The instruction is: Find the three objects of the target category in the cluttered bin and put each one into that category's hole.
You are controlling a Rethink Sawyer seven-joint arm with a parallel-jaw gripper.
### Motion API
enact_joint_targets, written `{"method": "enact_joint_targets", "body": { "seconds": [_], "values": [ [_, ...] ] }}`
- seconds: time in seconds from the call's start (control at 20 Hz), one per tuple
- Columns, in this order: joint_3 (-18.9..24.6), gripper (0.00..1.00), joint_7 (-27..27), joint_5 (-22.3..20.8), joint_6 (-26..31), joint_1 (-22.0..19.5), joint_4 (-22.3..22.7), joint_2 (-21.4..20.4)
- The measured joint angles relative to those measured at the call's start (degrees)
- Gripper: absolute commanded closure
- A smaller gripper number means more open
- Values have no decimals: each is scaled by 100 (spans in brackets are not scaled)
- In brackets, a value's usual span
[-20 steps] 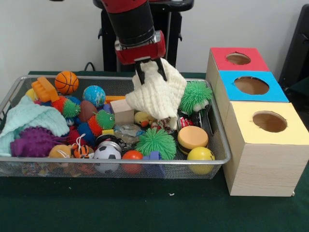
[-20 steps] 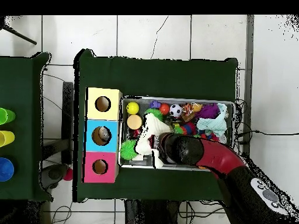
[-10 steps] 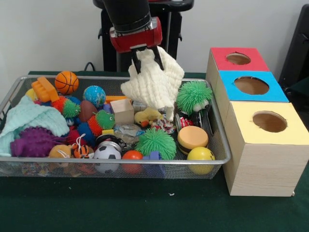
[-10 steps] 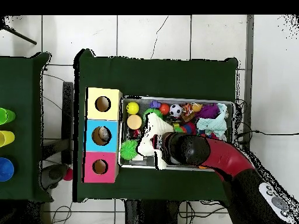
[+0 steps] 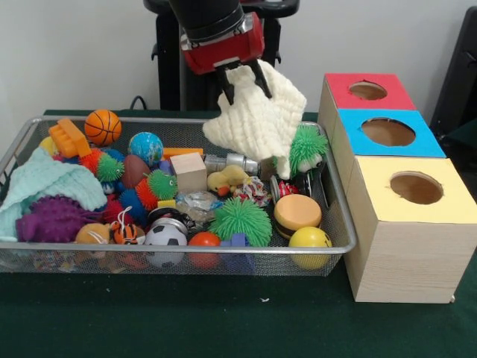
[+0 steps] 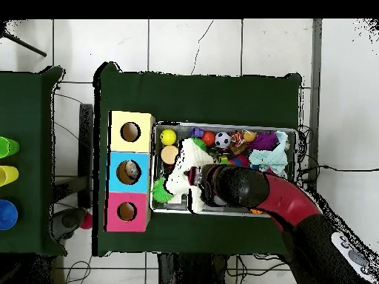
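Note:
My gripper point(image 5: 244, 82) is shut on a cream knitted cloth point(image 5: 261, 123), which hangs clear above the right part of the wire bin point(image 5: 45, 252). In the overhead view the cream cloth point(image 6: 181, 171) shows beside the arm, near the bin's box-side end. Three boxes stand beside the bin: red point(image 5: 367, 91), blue point(image 5: 387, 132) and yellow point(image 5: 414, 190), each with a round hole on top. A mint knitted cloth point(image 5: 45, 186) lies at the bin's left end.
The bin holds several toys: a green spiky ball point(image 5: 240, 220), another green one point(image 5: 307, 148) under the cloth, a basketball point(image 5: 103, 127), a wooden cube point(image 5: 188, 171), a yellow ball point(image 5: 310, 240), an orange disc point(image 5: 297, 211), a purple spiky toy point(image 5: 52, 218).
The gripper has lifted the cream cloth higher and carried it right, toward the boxes. A metal piece behind the wooden cube is now uncovered.

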Motion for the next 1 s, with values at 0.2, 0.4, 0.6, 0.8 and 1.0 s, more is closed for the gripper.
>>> {"method": "enact_joint_targets", "body": {
  "seconds": [0.2, 0.4, 0.6, 0.8, 1.0],
  "values": [
    [149, 100, 0, 109, -135, -77, 156, 113],
    [197, 0, 0, 112, -429, -74, 312, 249],
    [226, 0, 0, 112, -630, -69, 404, 296],
    [216, 0, 0, 113, -714, 2, 433, 296],
    [167, 0, 0, 58, -714, 136, 429, 281]
  ]
}}
